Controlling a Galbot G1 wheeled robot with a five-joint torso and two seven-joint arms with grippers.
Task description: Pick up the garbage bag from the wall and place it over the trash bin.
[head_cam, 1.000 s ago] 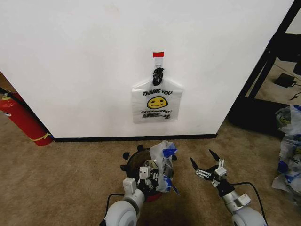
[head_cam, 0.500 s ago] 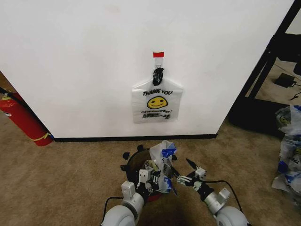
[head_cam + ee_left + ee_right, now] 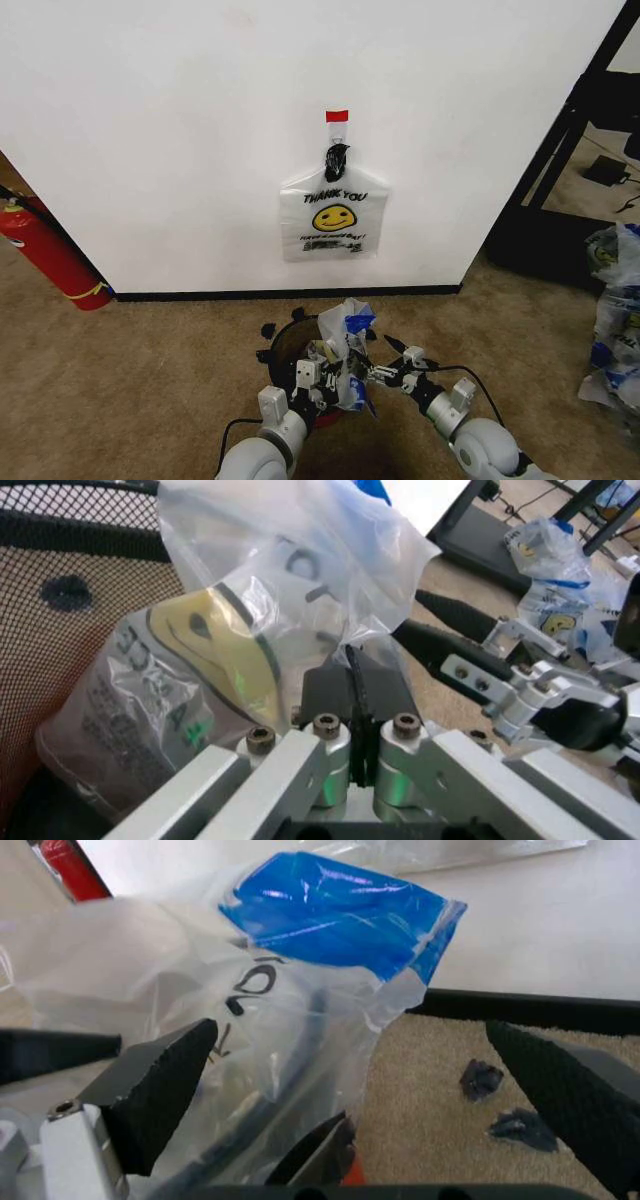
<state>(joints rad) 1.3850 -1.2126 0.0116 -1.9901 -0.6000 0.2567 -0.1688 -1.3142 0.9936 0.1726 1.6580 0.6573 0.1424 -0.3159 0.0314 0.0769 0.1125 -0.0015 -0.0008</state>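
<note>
Already a garbage bag [image 3: 347, 352] sits crumpled at the rim of the trash bin [image 3: 285, 345], not yet spread over its mouth. The left gripper [image 3: 355, 679] has its fingers pressed together, pinching a fold of the plastic. The right gripper [image 3: 360, 1065] arrives beside it, fingers spread wide around the bag's blue-printed edge, gripping nothing. Another printed bag [image 3: 333, 218] hangs from the hook [image 3: 337, 135] on the wall [image 3: 150, 150]. Judged from this, the picking is not yet done; opening and fitting the bag remains.

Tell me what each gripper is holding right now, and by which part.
The left gripper is shut on a fold of the garbage bag at the trash bin. The right gripper is open beside the bag, holding nothing.
</note>
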